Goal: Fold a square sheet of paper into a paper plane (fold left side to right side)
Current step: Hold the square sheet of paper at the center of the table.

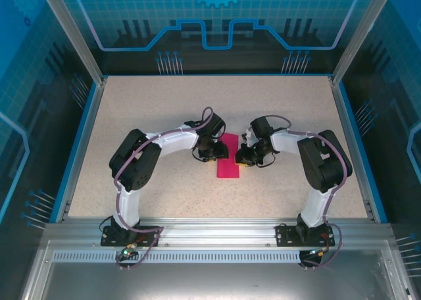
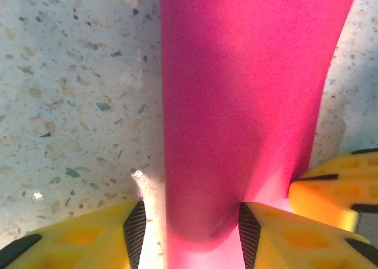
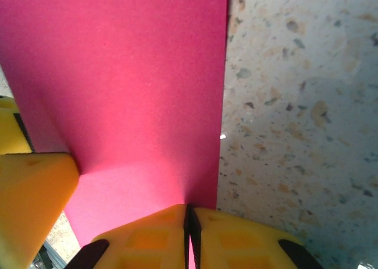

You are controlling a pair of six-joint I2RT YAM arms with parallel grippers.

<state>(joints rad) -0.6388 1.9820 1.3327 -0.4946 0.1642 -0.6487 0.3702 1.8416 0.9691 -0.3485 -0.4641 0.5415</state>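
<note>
Magenta square sheet of paper (image 1: 229, 160), doubled L-to-R, lies on surface (image 1: 151, 116); left gripper (image 2: 188, 213) spread astride its rounded fold, right gripper (image 3: 190, 216) pressed together pinching its opposite edge; rec.: hold edges aligned, flatten fold w/ even pressure.

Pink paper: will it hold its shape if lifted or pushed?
Probably floppy: the square sheet of paper bows in a soft curve between the open jaws of the left gripper. Likely thin and light, so a push could slide or buckle it on the table. The right gripper, pinching one edge, should anchor it.
</note>
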